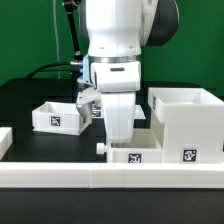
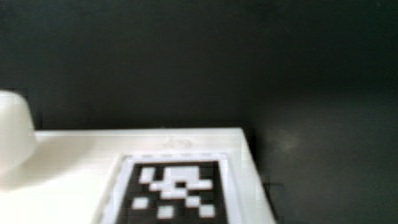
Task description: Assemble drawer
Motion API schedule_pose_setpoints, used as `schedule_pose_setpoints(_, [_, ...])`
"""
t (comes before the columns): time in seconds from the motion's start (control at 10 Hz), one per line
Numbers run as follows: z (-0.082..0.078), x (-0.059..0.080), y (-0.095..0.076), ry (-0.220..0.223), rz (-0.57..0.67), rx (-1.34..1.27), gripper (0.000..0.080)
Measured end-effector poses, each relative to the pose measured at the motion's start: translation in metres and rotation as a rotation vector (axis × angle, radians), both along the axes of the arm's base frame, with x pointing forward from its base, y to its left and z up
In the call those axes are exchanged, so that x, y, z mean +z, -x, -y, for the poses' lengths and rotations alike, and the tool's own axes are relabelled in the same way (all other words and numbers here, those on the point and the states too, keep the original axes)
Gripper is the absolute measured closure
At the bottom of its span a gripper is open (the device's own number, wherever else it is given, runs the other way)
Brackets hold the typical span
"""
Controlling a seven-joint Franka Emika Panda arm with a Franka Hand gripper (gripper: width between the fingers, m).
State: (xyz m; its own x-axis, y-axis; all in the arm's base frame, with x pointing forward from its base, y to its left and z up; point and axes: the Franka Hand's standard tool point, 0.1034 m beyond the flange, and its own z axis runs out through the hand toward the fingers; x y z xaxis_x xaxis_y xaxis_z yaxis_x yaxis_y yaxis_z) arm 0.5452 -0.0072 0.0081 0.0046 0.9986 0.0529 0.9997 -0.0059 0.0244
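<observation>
1. Sitting at the exterior view's left on the black worktop (image 1: pixel 25 95): a small white open-topped plastic box (image 1: pixel 55 116) bearing a black-and-white tag, untouched.
2. Hanging mid-scene: the claw (image 1: pixel 115 142), pointing down at the rim of a low white tagged open-topped plastic box (image 1: pixel 135 156). Failing to tell how far open, or whether gripping anything, with the tips hidden behind the wrist body. Filling the wrist view close up: that box's tagged face (image 2: pixel 107 150).
3. Standing at the exterior view's right, just beside the low box: a tall white open plastic box (image 1: pixel 186 122).
4. Probably gripping the low box to assemble the drawer.
</observation>
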Motion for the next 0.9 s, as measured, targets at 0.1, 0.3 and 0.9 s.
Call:
schedule_pose_setpoints(0.1, [0.0002,0.0000,0.0000,0.000,0.000,0.000,0.0757])
schedule_pose_setpoints(0.3, [0.0010,0.0004,0.0007,0.002,-0.021,0.000,0.0757])
schedule_pose_setpoints(0.9, [-0.0003,-0.0005,0.0003,-0.001,0.009,0.000,0.0757])
